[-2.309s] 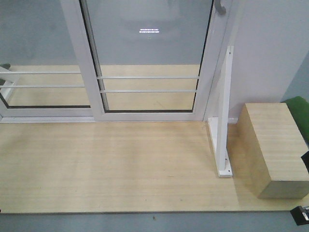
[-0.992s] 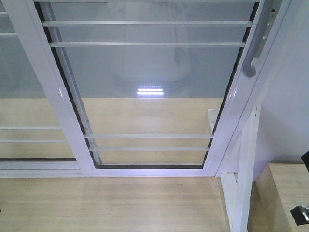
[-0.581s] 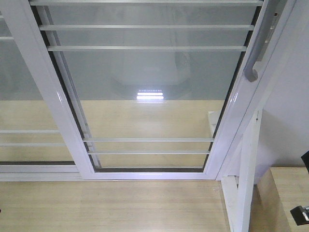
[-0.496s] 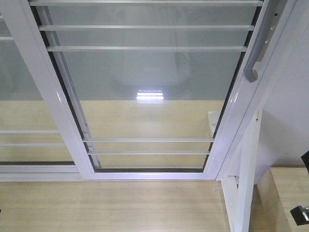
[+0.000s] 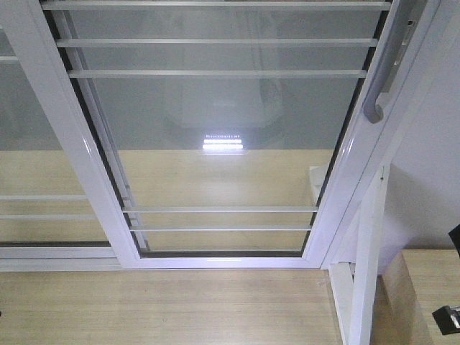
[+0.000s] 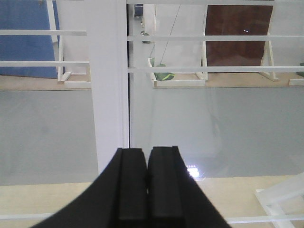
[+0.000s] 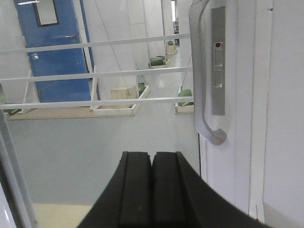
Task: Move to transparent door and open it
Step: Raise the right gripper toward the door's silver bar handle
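Fingers (image 7: 137, 190) of right gripper (image 7: 152, 159) and left gripper (image 6: 146, 154) sit pressed together, empty, approach looks done, transparent door (image 5: 223, 129) fills centre frame, shut, next move needs right fingers parting to hook grey handle (image 7: 202, 85) at upper right.

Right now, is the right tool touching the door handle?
Apart. The right wrist view shows the right tool below and left of the handle, with glass visible between them.

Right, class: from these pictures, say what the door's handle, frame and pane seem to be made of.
Handle: likely brushed metal, matte grey with a soft sheen. Frame: probably white-coated aluminium, smooth with glossy highlights. Pane: clear glass, see-through yet mirroring a light.
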Robot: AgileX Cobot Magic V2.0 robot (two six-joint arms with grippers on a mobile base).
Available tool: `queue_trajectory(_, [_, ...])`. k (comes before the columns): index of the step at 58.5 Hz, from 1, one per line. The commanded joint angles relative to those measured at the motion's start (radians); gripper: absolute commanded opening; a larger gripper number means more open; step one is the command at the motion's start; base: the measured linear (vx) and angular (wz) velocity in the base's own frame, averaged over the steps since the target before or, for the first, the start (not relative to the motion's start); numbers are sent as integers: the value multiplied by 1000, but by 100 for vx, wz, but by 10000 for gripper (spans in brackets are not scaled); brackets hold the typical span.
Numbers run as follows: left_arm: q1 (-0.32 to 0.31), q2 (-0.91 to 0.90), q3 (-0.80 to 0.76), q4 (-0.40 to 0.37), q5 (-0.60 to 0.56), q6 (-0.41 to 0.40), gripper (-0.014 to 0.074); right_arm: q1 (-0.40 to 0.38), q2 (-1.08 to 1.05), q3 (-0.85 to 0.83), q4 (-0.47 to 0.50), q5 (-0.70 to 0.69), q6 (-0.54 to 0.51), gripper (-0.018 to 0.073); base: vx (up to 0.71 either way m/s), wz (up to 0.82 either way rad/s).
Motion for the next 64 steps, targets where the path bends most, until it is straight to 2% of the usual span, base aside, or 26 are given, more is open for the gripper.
queue_trajectory(1, [-5, -15, 13, -4, -79, -5, -6, -1, -16, 4, -3, -83, -10, -9, 0, 0])
queue_trajectory(33, [-5, -15, 13, -4, -86, -5, -6, -1, -16, 4, -3, -85, -10, -9, 0, 0])
queue_trajectory(43, [-5, -15, 6, -4, -170, -6, -6, -1, -16, 2, -4, -131, -11, -9, 0, 0])
queue_trajectory(53, [-5, -15, -22, -4, -351, -7, -6, -1, -16, -1, -4, -225, -11, -9, 0, 0])
queue_trajectory(59, [-5, -11, -67, -4, -352, -7, -6, -1, -16, -50, -4, -214, -15, -9, 0, 0])
queue_trajectory(64, [-5, 18, -122, -3, -324, -4, -6, -1, 2, -137, -11, -163, -69, -9, 0, 0])
